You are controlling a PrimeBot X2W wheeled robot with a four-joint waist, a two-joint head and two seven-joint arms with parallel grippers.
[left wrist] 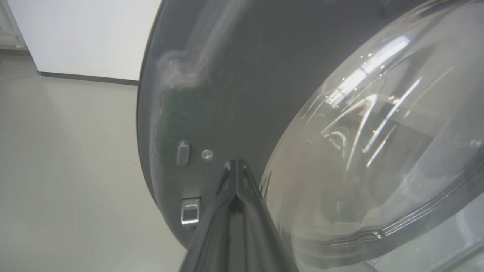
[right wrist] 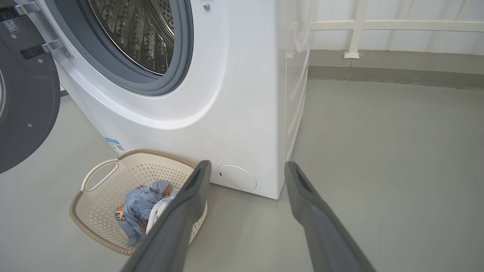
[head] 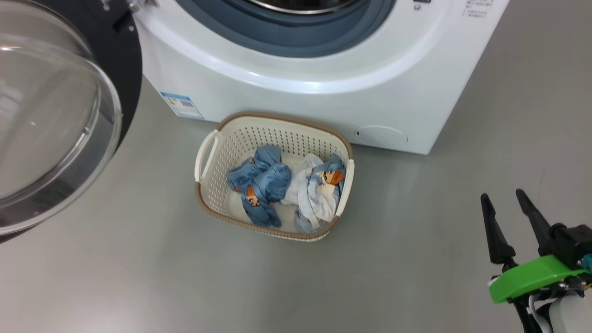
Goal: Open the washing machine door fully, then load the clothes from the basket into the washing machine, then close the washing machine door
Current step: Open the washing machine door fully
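The cream plastic basket (head: 277,138) and the white washing machine (head: 286,99) are seen from high above in the head view and from low down in the right wrist view. The round black glass door (left wrist: 227,94) is seen very close in the left wrist view.

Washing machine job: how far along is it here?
Done: the washing machine door is swung open, the drum exposed. In hand: the shut left tool points at the door's dark ring; the right tool hangs open, empty. Left: the clothes lie in the basket; loading and closing remain.
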